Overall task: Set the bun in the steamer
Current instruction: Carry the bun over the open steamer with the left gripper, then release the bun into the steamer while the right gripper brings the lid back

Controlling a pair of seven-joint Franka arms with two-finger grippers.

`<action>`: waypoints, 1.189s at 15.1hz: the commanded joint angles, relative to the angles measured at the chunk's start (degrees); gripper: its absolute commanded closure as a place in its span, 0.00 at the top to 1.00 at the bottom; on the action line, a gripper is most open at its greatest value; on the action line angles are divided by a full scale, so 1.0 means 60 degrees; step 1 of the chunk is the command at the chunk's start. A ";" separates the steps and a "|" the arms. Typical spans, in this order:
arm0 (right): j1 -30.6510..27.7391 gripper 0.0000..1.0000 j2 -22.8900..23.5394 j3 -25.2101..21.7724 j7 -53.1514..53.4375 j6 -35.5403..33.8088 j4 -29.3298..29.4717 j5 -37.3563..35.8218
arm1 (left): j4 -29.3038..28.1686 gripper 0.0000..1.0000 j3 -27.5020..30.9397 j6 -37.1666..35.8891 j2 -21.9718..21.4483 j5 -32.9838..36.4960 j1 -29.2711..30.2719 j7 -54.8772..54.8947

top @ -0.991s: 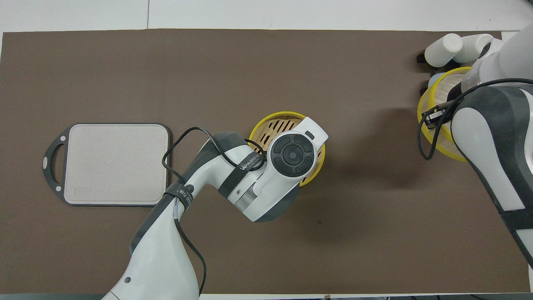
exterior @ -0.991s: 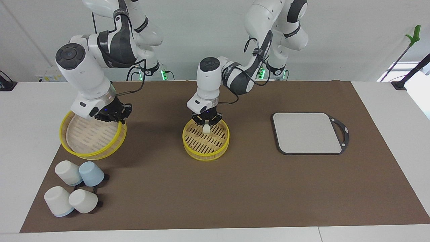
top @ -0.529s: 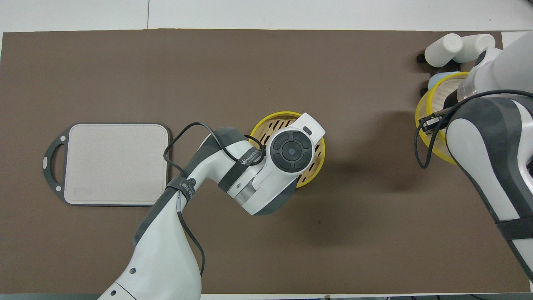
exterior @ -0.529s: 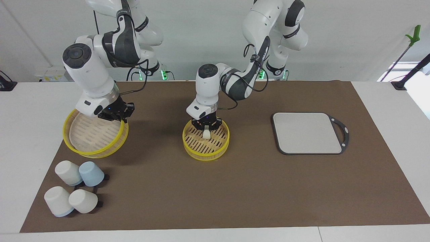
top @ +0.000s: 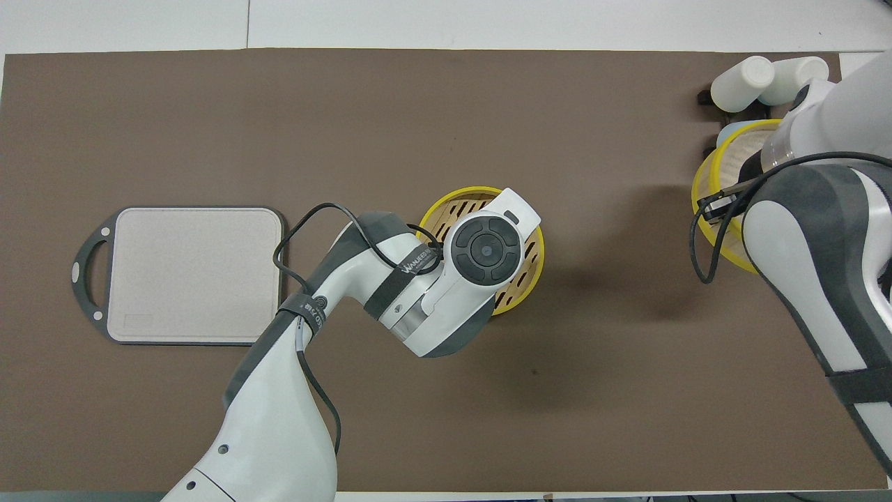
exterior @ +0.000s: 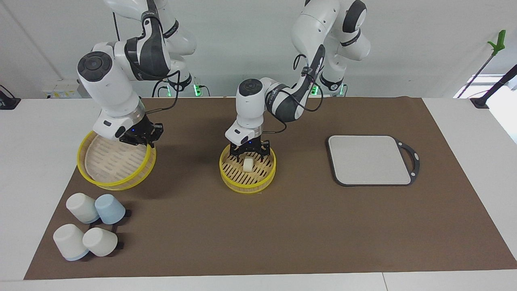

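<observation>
On my facing feed the bun (exterior: 248, 164) lies on the slatted floor of the steamer (exterior: 247, 182), which sits mid-desk on the brown mat (exterior: 282, 226). My left tool (exterior: 249, 150) hangs just over the steamer, directly above the bun, with its fingers (exterior: 236, 150) spread apart and clear of the bun, so it is released. From overhead the left arm's wrist covers most of the basket and only the yellow rim (top: 460, 193) and parts of the slatted floor show.

My right tool (exterior: 139, 139) is clenched on the rim of a second yellow-rimmed basket (exterior: 115, 163), held tilted off the mat at the right arm's end of the desk. Farther from the robots than that basket lie four overturned cups (exterior: 91, 230), clustered together. The grey board (exterior: 369, 159) with its black handle lies flat toward the left arm's end, well apart from the steamer.
</observation>
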 commanded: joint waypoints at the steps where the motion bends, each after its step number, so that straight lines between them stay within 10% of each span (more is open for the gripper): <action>1: -0.0009 0.05 -0.0270 0.0095 0.0166 0.0096 0.0006 0.0236 | 0.0079 1.00 -0.0018 -0.0820 -0.0615 0.0216 0.0412 0.0053; 13: 0.3035 0.05 0.0095 0.0110 0.4791 0.0652 0.0958 0.0456 | -0.0067 1.00 -0.0047 -0.4380 -0.3751 -0.0823 0.5052 0.4941; 18: 0.5086 0.06 0.1851 0.0037 0.7313 0.1325 0.2335 -0.0023 | -0.0067 1.00 -0.0003 -0.4982 -0.4338 -0.0839 0.6462 0.6525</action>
